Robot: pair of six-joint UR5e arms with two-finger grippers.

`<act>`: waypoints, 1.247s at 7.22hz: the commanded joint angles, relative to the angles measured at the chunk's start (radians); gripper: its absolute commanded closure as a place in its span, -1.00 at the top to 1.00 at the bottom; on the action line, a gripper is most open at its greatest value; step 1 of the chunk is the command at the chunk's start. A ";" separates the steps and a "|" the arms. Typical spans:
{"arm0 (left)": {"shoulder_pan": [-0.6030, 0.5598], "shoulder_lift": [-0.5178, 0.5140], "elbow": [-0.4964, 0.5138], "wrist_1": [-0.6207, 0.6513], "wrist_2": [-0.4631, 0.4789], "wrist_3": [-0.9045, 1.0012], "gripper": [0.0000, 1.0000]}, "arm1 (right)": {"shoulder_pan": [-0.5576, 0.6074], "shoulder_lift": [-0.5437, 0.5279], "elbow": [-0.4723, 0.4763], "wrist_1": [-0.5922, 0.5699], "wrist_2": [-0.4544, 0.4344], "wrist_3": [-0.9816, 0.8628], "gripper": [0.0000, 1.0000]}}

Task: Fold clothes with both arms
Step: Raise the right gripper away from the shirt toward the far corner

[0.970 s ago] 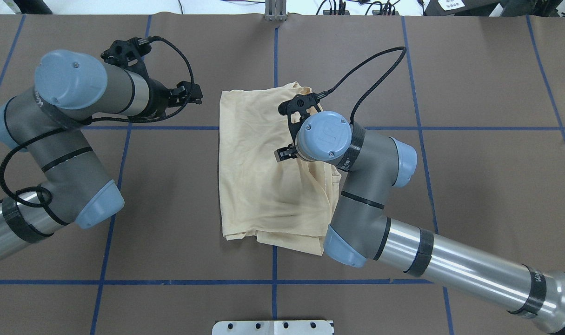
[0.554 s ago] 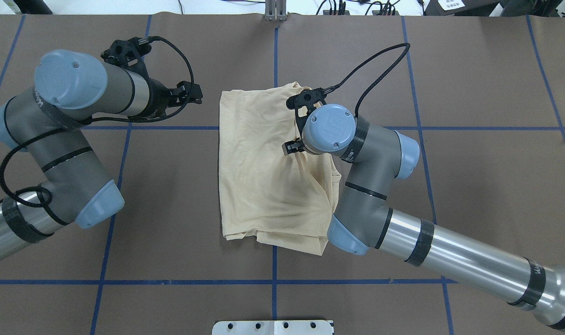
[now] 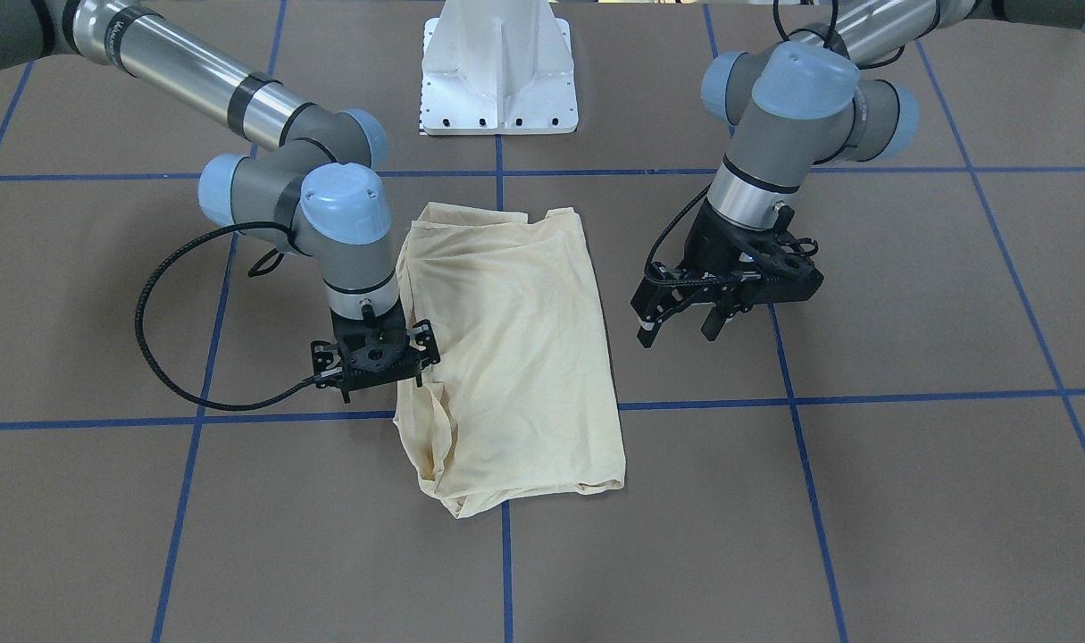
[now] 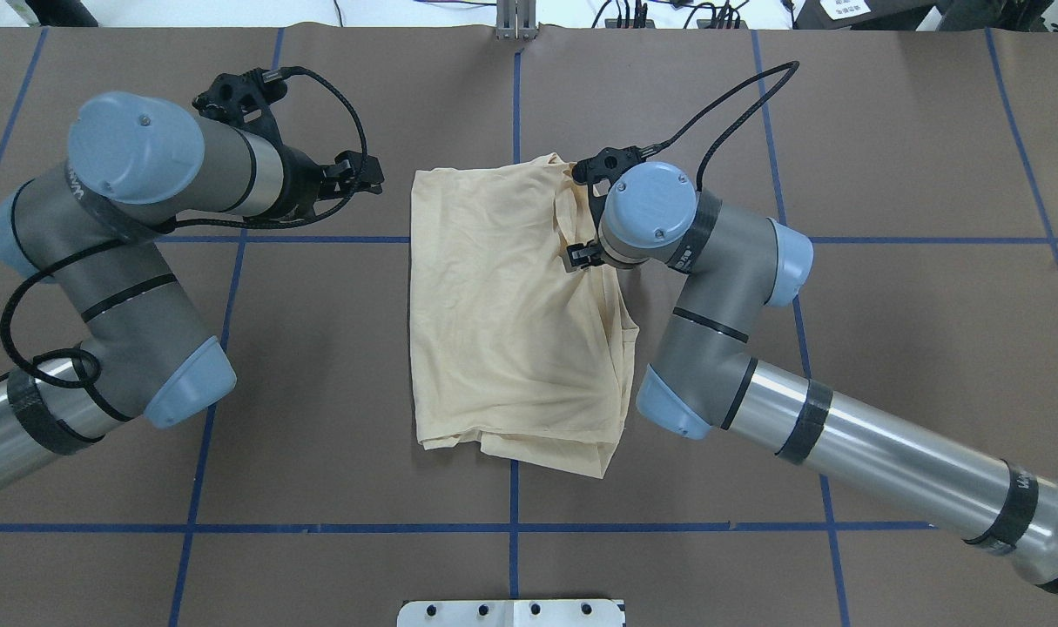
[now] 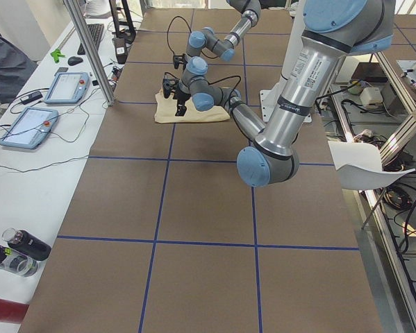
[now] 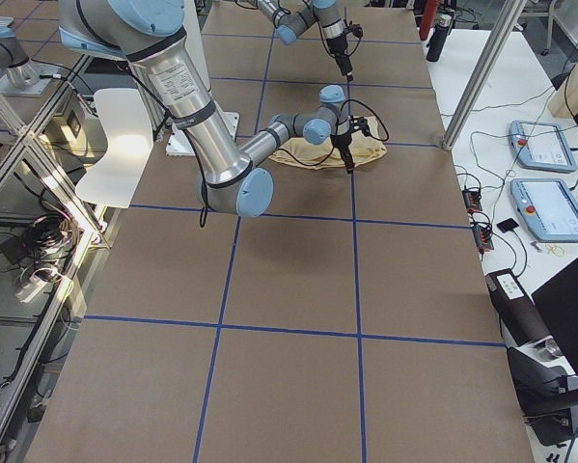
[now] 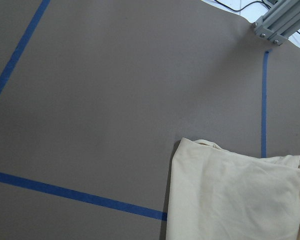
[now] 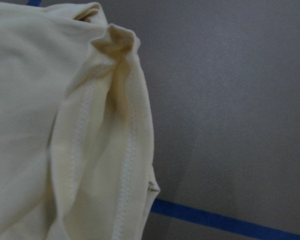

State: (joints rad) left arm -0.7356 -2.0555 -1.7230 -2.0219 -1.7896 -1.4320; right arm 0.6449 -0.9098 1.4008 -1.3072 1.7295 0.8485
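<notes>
Rightward and farther out, my right gripper (image 3: 377,362) has slid from over the T-shirt's middle to its far right edge and sits low above the seam. Its jaws are apart, not pinching cloth. The cream T-shirt (image 4: 494,331) lies folded in a rough rectangle at the middle of the brown table (image 4: 886,348). My left gripper (image 3: 680,326) hangs spread and empty just left of it. If I catch only the top ply of this thin fabric, I would likely drag the stack askew.
</notes>
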 commanded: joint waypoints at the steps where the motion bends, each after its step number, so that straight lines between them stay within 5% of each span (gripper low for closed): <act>1: -0.001 0.000 -0.001 0.000 -0.001 0.001 1.00 | 0.053 -0.027 0.009 0.006 0.051 -0.052 0.99; 5: -0.001 0.006 0.000 -0.009 -0.001 0.005 1.00 | 0.064 0.125 -0.035 0.006 0.059 0.073 0.97; 7: 0.004 0.008 -0.022 -0.036 -0.002 -0.005 1.00 | 0.059 0.044 0.108 0.011 0.196 0.243 0.98; 9: 0.034 0.050 -0.084 -0.183 -0.094 -0.208 1.00 | 0.007 -0.148 0.371 0.011 0.235 0.438 0.98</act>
State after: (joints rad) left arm -0.7227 -2.0328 -1.7719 -2.1141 -1.8359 -1.5235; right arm 0.6824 -0.9487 1.6251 -1.2967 1.9369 1.1721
